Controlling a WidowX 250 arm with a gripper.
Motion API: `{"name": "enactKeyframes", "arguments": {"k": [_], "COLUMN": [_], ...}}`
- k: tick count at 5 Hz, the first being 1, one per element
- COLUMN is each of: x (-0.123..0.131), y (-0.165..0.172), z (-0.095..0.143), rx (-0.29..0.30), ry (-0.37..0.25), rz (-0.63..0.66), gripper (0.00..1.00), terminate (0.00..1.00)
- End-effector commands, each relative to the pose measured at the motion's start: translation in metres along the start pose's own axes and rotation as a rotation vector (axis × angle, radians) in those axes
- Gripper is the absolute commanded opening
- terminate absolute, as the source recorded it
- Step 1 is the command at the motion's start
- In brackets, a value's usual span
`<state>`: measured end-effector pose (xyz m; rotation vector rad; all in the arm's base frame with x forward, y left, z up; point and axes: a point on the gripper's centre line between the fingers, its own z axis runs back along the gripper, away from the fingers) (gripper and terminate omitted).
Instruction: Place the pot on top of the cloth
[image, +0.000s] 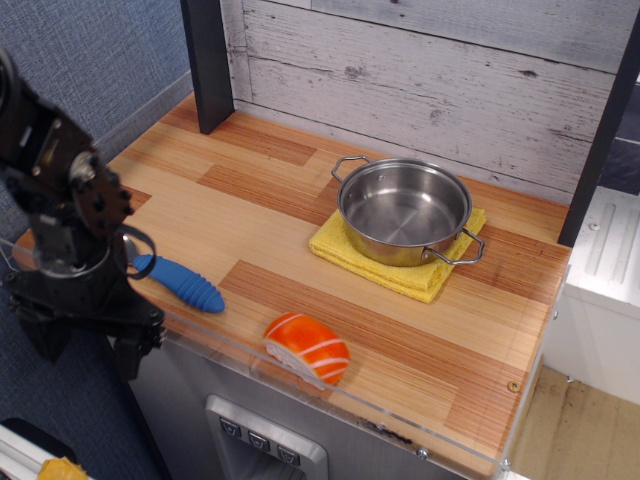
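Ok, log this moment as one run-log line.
pot: sits on cloth | gripper: open, empty, off table's front-left edge, far from pot | sushi, spoon: untouched | placement looks done

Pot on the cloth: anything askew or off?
Nothing stands out. The pot sits upright and empty on the cloth, yellow edges showing at front and sides. The hand hangs off the counter's left front edge, holding nothing.

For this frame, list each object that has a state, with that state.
pot: upright, empty, sitting on the cloth
cloth: folded flat under the pot
spoon: lying flat, bowl end hidden by the arm
toy sushi: resting near the front edge
gripper: open, holding nothing, off the counter's left front corner
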<state>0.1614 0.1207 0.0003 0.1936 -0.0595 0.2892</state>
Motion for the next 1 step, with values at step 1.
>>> {"name": "enactKeyframes", "arguments": {"k": [1], "x": [0.0082], "y": [0.0045], "z": [0.0037], "rx": [0.003], "ry": [-0.016], "rz": [0.003], "gripper": [1.0], "terminate": [1.0]}}
